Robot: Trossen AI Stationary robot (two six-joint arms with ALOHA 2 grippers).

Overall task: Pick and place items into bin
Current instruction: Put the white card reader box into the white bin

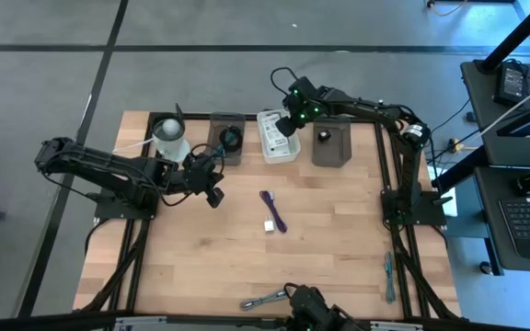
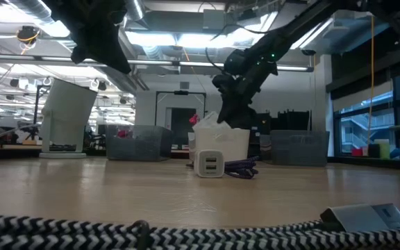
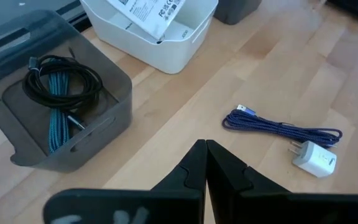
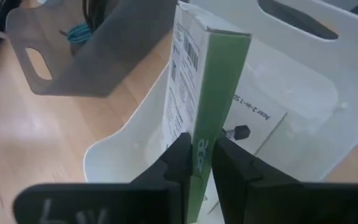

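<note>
**Boxed item going into the white bin**

Right gripper [image 4: 194, 152] hangs over the white bin [image 1: 279, 138] at 12 o'clock on the bench [image 1: 320, 248], jaws clamped on the thin edge of a green-and-white box [image 4: 213, 93], held upright, probably so it slips in beside a flat pack already lying there. Left gripper [image 3: 205, 155], at 10 o'clock beside the grey bin [image 3: 61, 112] with coiled cables [image 3: 58, 93], has its jaws together, empty. Purple cable with white charger [image 1: 272, 213] lies mid-bench, unpicked.
</note>
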